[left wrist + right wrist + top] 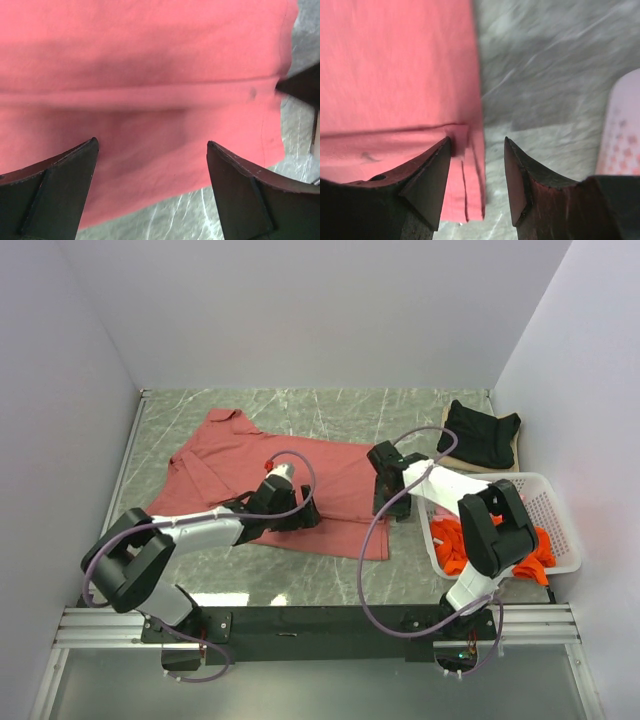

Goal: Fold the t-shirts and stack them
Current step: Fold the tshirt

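At table right: white basket (pixel 556 508) holds the orange t-shirt (pixel 452 540).
Brick-red t-shirt (pixel 335 475) lies mid-table; left gripper (pixel 152 145) gapes wide above it, right gripper (pixel 477 141) part-open astride its edge, clamping nothing.

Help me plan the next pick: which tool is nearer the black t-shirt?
Right. The right tool is in front and left of the black t-shirt, at the red t-shirt's edge; the left tool is much farther left.

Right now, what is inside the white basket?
Orange cloth lies in the basket. The right arm covers its middle, so anything else there is hidden.
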{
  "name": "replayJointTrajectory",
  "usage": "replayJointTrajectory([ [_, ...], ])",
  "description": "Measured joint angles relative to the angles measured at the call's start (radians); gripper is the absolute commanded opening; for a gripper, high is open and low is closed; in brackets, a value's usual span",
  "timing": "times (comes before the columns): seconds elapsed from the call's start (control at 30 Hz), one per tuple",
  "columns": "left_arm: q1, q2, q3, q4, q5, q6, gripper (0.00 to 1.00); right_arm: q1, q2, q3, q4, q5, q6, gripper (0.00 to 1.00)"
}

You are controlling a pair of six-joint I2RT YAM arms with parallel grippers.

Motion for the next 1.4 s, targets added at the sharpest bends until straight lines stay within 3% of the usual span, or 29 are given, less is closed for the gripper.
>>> replayJointTrajectory([
  [0.43,-0.001,-0.084,-0.085,0.006,-0.008,-0.027,0.96,-0.048,-0.055,0.050,0.035,-0.022,0.010,0.56],
  [0.7,0.017,-0.246,-0.023,-0.130,-0.093,-0.027,0.99,0.045,-0.115,0.053,0.046,-0.116,0.003,0.60],
  [0.83,0.132,-0.332,0.070,-0.238,-0.153,-0.043,0.99,0.089,-0.106,0.075,0.071,-0.190,-0.002,0.60],
  [1.07,0.452,-0.388,0.044,-0.378,-0.183,-0.035,0.98,0.130,-0.044,0.087,0.094,-0.253,-0.004,0.60],
  [1.23,0.503,-0.352,0.008,-0.408,-0.179,-0.016,0.80,0.136,-0.042,0.087,0.098,-0.267,-0.004,0.60],
  [1.4,0.528,-0.275,0.007,-0.428,-0.214,-0.003,0.73,0.145,-0.042,0.076,0.123,-0.282,0.001,0.60],
])
